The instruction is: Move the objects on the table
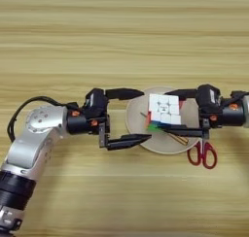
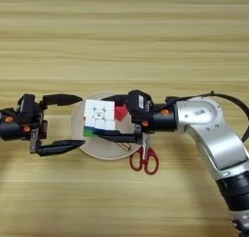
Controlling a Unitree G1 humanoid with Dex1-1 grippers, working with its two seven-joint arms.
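Two grippers flank plate, scissors beside

Round beige plate mid-table, red-handled scissors just beside its near-right rim.

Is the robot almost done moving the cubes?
Hard to tell. The puzzle cube sits over the plate, between the right hand's fingers. The red cube peeks out behind it. The left hand waits open beside the plate. No finish spot shows.
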